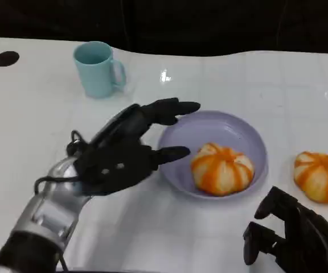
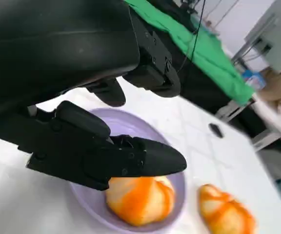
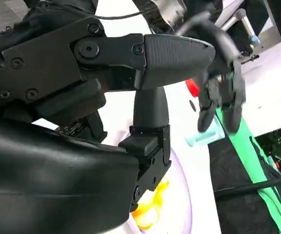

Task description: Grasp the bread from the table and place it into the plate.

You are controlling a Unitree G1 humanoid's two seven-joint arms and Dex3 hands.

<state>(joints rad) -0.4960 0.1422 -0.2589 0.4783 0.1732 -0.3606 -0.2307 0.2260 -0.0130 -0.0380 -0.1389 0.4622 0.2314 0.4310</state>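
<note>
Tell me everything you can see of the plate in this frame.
The plate is a round, shallow, lavender dish, bowl-like with a raised rim, and looks like matte plastic. It sits flat on the white table, right of centre. One orange-striped bread lies inside it, toward the near side. The left hand hovers at its left rim, fingers spread and holding nothing; contact with the rim cannot be told. A second bread lies on the table to its right, apart.
</note>
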